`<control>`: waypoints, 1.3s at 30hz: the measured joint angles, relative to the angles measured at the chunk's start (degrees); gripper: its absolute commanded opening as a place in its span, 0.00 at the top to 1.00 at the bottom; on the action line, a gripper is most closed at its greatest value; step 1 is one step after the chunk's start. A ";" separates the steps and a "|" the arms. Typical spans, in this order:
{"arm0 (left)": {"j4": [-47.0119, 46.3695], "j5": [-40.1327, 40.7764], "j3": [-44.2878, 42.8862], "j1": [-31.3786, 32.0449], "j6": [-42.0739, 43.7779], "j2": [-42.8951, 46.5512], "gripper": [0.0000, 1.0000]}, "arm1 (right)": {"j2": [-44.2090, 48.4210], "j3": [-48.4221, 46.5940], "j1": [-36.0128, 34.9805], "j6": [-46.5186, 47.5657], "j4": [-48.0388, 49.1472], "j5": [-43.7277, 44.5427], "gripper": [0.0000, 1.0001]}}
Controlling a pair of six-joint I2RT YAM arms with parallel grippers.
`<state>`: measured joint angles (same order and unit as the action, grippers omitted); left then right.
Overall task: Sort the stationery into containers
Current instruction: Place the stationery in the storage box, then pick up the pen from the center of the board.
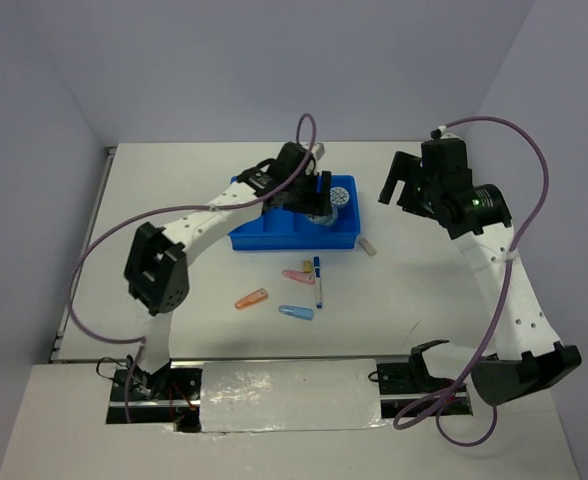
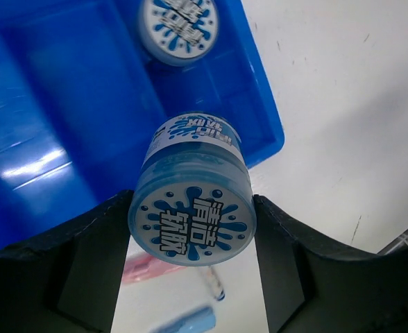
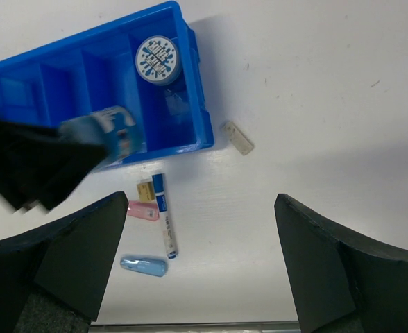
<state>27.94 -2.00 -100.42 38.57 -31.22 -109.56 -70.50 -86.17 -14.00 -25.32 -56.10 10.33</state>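
Blue plastic tray (image 3: 58, 87): bright and rectangular, split into four side-by-side compartments, standing on the white table (image 1: 154, 180) toward its far middle.
Held disc (image 2: 193, 156): a short round tub more than a flat disc. Its wall is translucent pale blue, and its white end face is printed with blue splashes and bold outlined lettering. A matching printed band runs round the far end. It lies on its side with one face turned to the left wrist camera.
Held disc, place: in the air over the near edge of the tray, at its right end; whether it touches the tray I cannot tell.
Left gripper (image 2: 192, 239): clamped on the held disc, with one of the black fingers (image 2: 93, 257) pressed against each side of the curved wall.
Second disc (image 3: 158, 60): same blue-and-white print, lying face up at the far end of the tray's right-end compartment.
Right gripper (image 3: 200, 208): jaws wide apart with nothing between them, hanging above the table to the right of the tray.
Whitish block (image 3: 237, 137): on the table just beside the tray's near right corner.
Pen (image 3: 164, 215): thin, white with blue ends, lying near the tray's near side.
Tan block (image 3: 146, 189): just left of the pen's far end.
Pink capsule (image 3: 143, 211): beside the pen, near the tan block.
Blue capsule (image 3: 143, 265): nearer the arms than the pink one.
Orange capsule (image 1: 251, 298): left of the other pieces, apart from them.
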 measured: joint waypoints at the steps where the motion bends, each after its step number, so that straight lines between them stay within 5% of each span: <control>1: -0.31 -0.81 -1.95 0.39 0.02 -2.82 1.00 | 0.90 0.15 0.00 -0.02 -0.35 -0.11 0.06; 6: -1.46 -2.51 -11.93 2.25 -0.04 -14.32 1.00 | 4.04 1.33 0.00 0.09 -2.43 -0.74 0.06; 12: -2.29 -1.86 -12.57 3.15 -0.22 -15.34 0.99 | 4.81 1.44 0.00 0.76 -3.85 -1.38 0.05; 15: -1.92 -0.74 -12.76 3.15 -0.15 -15.47 0.61 | 4.92 1.44 0.00 0.94 -4.04 -1.92 0.05; 16: -1.55 -0.61 -13.20 3.15 -0.15 -15.78 0.32 | 4.92 1.44 0.00 1.01 -4.04 -2.10 0.05; 18: -1.25 -0.26 -13.75 3.10 -0.11 -16.39 0.03 | 4.92 1.44 0.00 1.20 -4.04 -2.49 0.05; 19: -1.01 0.13 -13.99 3.08 0.02 -16.72 0.01 | 4.90 1.44 0.00 1.29 -4.04 -2.75 0.05; 25: 0.37 0.46 -15.91 3.04 -0.22 -16.90 0.01 | 3.85 1.81 -2.49 2.10 -3.45 -3.43 0.07; 31: 2.91 2.14 -16.39 0.44 -2.14 -9.86 0.01 | 1.66 7.61 -16.41 -0.96 0.24 0.96 0.20; 34: 5.31 1.75 -14.36 -6.73 -4.63 -1.31 0.01 | -0.94 12.74 -23.58 -4.48 3.58 2.27 0.34; 39: 10.12 8.31 -9.86 -22.10 -3.65 13.73 0.01 | -11.72 18.14 -31.50 -11.19 8.37 4.07 0.40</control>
<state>38.06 6.31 -110.28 16.47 -34.87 -95.83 -82.21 -68.03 -45.50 -36.51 -47.72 14.39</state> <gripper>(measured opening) 0.993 0.609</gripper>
